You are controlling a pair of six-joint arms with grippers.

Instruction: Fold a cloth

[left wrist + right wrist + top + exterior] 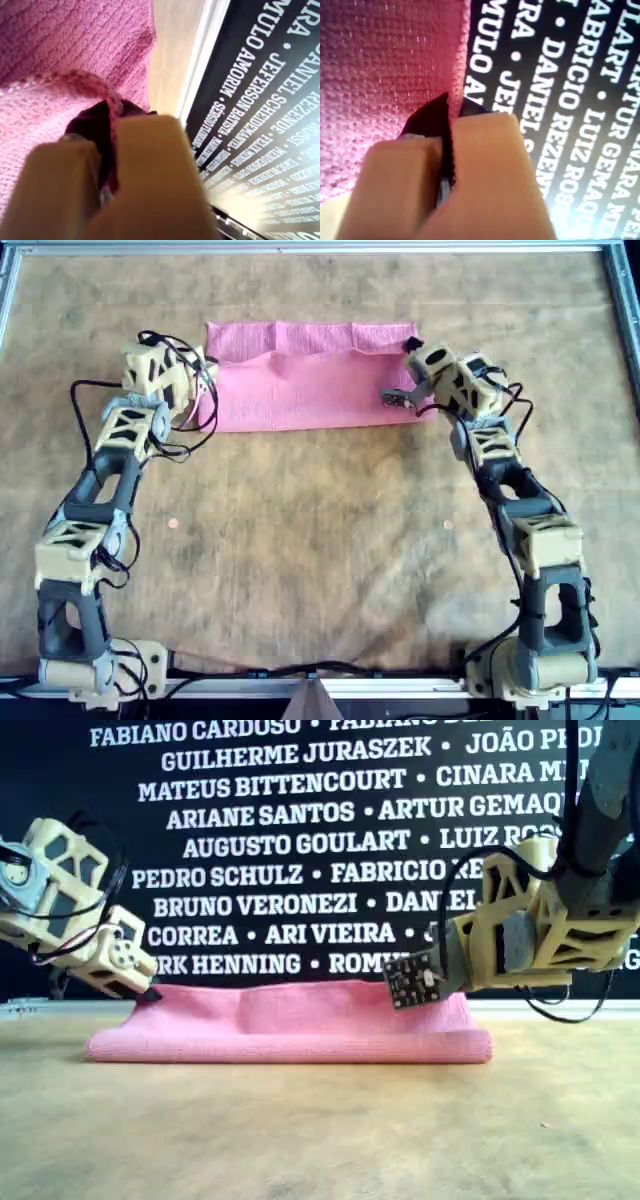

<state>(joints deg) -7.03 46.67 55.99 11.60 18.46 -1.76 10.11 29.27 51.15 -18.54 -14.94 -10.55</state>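
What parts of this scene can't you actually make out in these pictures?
- Which arm is my first gripper: both wrist views look alike.
- Cloth corners, overhead view: covered by arms.
- Cloth's far edge, exterior view: behind its own fold.
- Wall names, exterior view: cut off at the edges.

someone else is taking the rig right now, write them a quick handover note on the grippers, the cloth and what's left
My first gripper: shut on a hem of the pink cloth.
My second gripper: shut on another edge of the cloth.
The wrist views do not show which overhead arm is which; one arm is at each end of the cloth.
Cloth: on the brown table, far side in the overhead view, lying as a long band with a layer doubled over and a rumpled strip along its far edge.
Done: apparently one fold, both edges gripped.
Left: probably lay the held edges flat, release, then fold again if needed.
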